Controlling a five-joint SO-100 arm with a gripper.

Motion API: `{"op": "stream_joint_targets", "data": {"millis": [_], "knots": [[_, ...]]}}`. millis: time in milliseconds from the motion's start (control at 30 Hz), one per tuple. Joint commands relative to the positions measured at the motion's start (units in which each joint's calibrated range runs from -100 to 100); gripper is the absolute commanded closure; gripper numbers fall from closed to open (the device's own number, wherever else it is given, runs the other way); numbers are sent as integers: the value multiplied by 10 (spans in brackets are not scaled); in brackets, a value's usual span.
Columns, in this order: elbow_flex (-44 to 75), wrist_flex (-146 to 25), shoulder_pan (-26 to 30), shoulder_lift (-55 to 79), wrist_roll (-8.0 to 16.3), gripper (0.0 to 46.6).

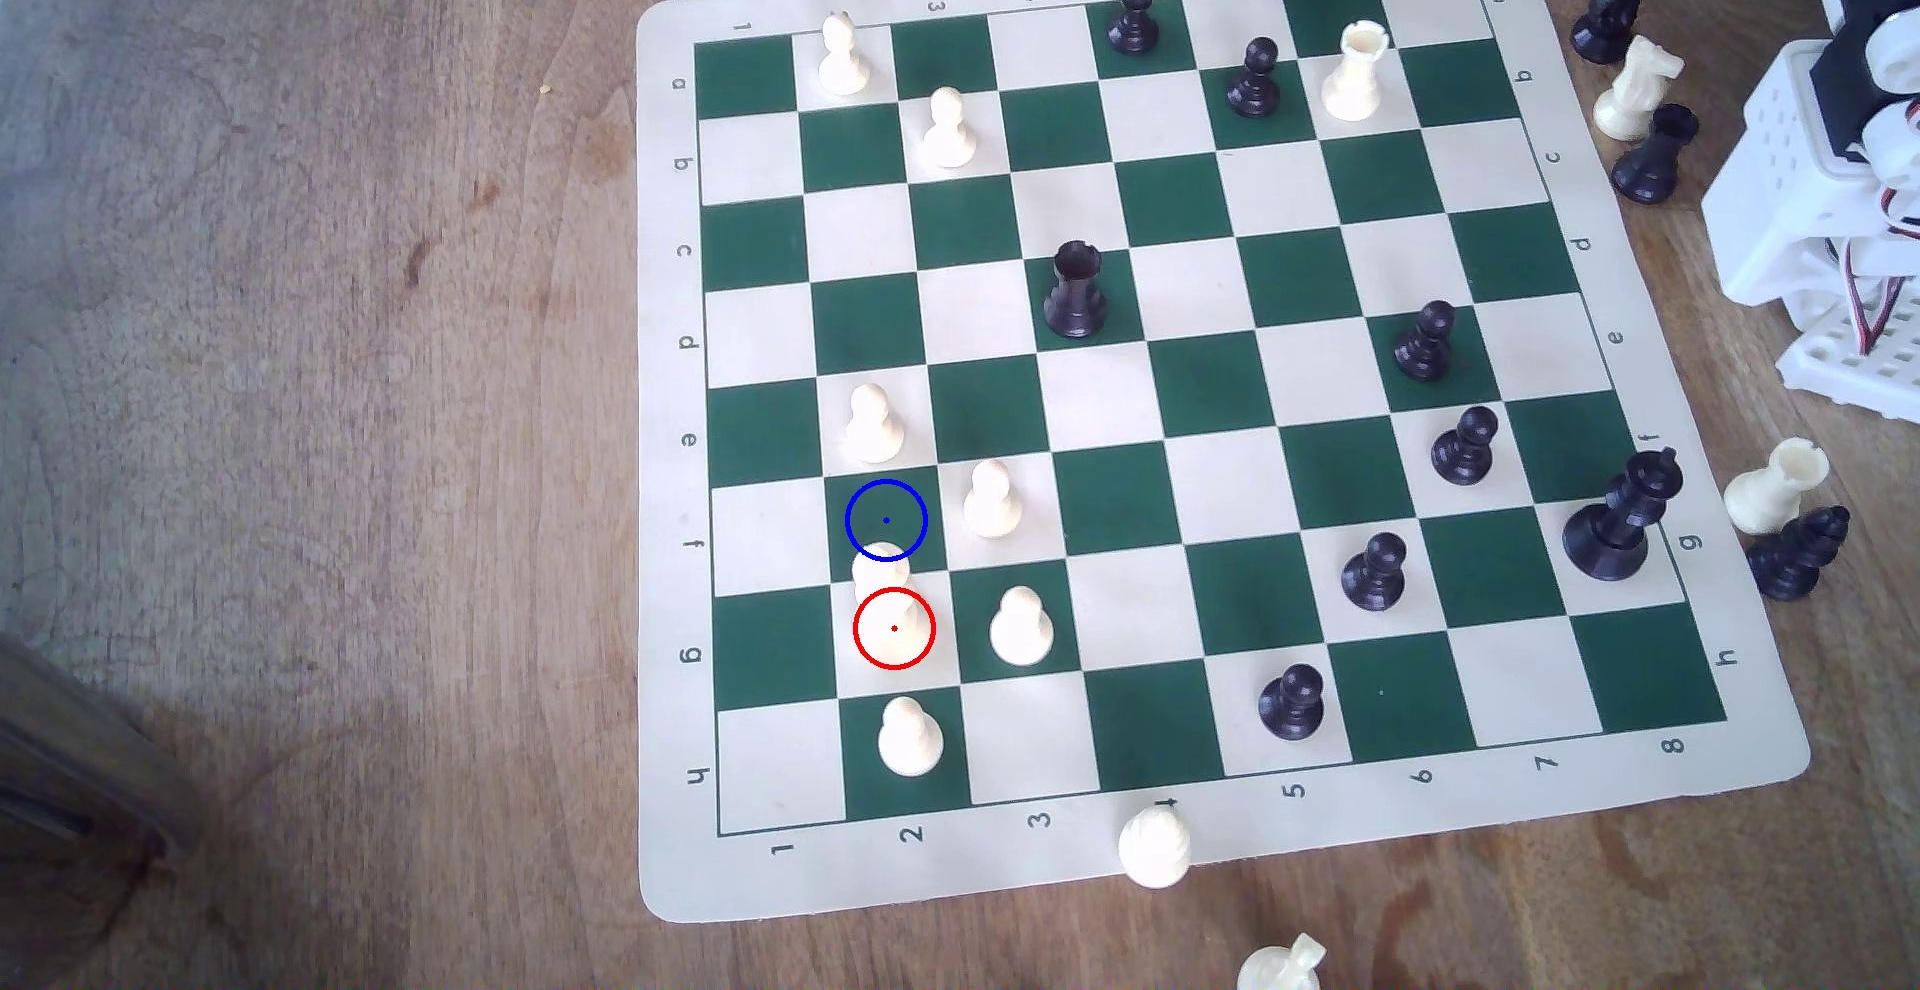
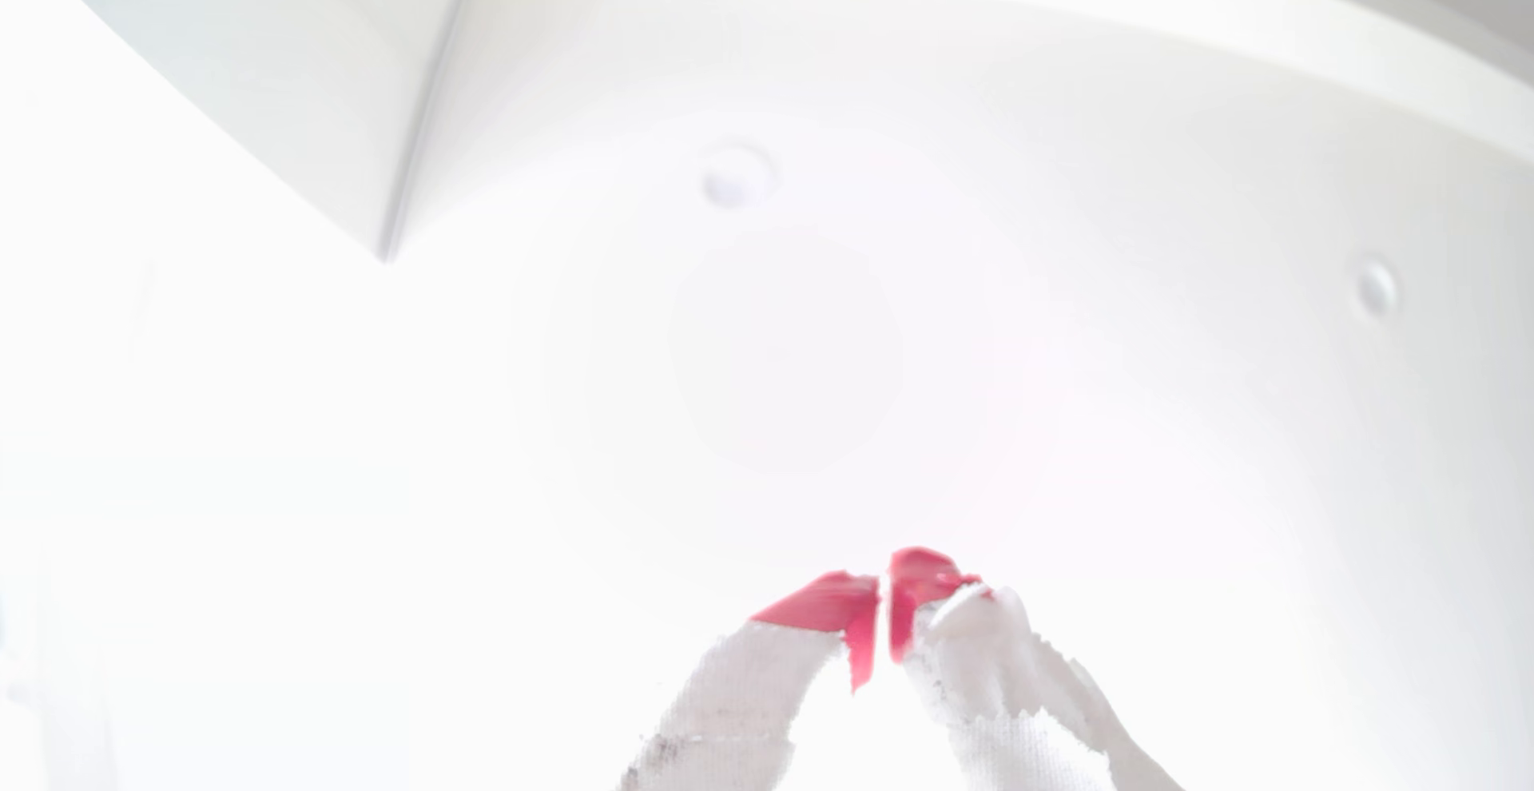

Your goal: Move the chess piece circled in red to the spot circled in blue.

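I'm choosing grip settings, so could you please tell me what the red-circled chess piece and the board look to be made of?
The red-circled chess piece looks like moulded plastic: uniform cream colour, smooth rounded form with a soft sheen. The board looks like a thin flexible mat, perhaps vinyl: rounded corners, printed green squares, a matte surface and a slightly wavy edge on the wooden table. Neither is certain from looks alone.

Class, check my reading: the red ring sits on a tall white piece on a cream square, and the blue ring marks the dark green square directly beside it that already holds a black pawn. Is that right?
One slip. In the exterior view the blue-ringed square holds no black pawn; only the top of the tall white piece overlaps its near edge. The rest stands.
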State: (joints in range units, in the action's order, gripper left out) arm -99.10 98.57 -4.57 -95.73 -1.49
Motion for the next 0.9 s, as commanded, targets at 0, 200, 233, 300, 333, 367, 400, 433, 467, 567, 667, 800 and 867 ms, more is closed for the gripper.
{"op": "stream_joint_targets", "data": {"millis": [0, 200, 233, 300, 333, 367, 400, 433, 467, 567, 667, 800, 867], "knots": [[-9, 12, 5, -1, -3, 464], [-9, 12, 5, -1, -3, 464], [-9, 12, 5, -1, -3, 464], [-9, 12, 5, -1, -3, 464], [-9, 12, 5, -1, -3, 464], [-9, 12, 5, -1, -3, 464], [-9, 12, 5, -1, -3, 464], [-9, 12, 5, -1, -3, 464], [-9, 12, 5, -1, -3, 464], [-9, -5, 9, -1, 26, 464], [-9, -110, 12, -1, 23, 464], [-9, -346, 34, 0, 3, 464], [-9, -502, 77, 1, -27, 464]]}}
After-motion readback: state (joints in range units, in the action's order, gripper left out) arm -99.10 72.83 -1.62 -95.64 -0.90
